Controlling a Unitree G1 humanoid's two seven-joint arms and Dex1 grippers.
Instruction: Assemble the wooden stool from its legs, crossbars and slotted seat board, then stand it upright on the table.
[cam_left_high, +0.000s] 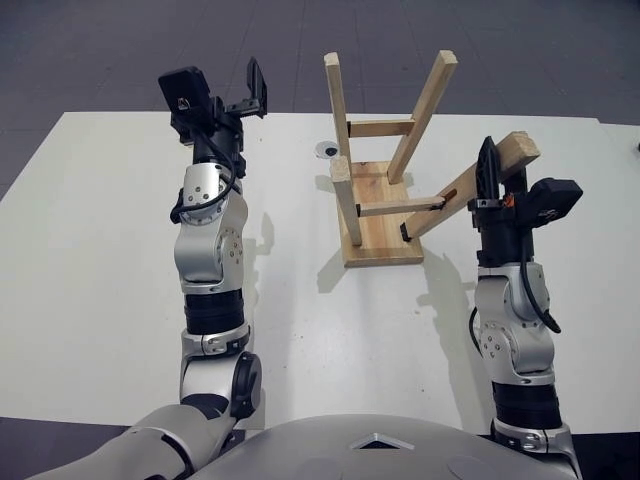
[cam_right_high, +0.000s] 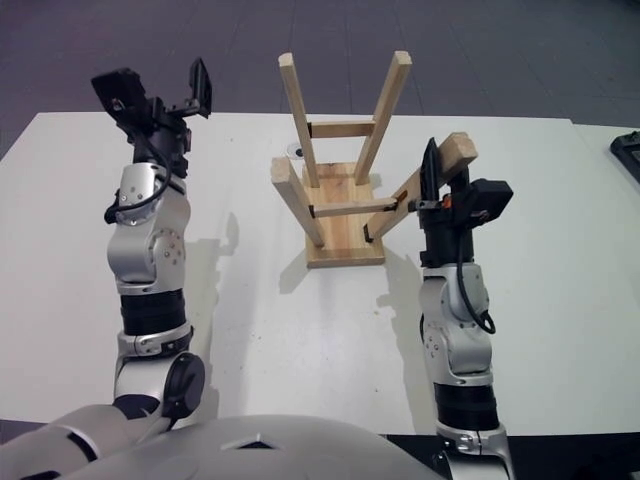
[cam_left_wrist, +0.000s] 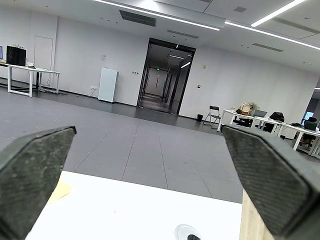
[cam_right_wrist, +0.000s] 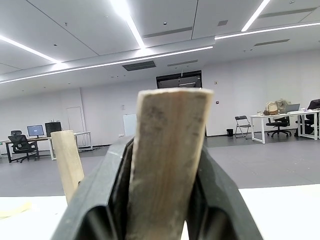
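On the white bench (cam_left_high: 100, 250), your pale wooden stool (cam_left_high: 385, 150) sits upside down on its seat board (cam_left_high: 380, 242). Your right gripper (cam_left_high: 497, 172) clamps the splayed leg (cam_left_high: 517, 150), and your left gripper (cam_left_high: 243, 100) is spread apart.

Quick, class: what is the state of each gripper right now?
Left gripper: open, holding nothing.
Right gripper: shut on a stool leg.
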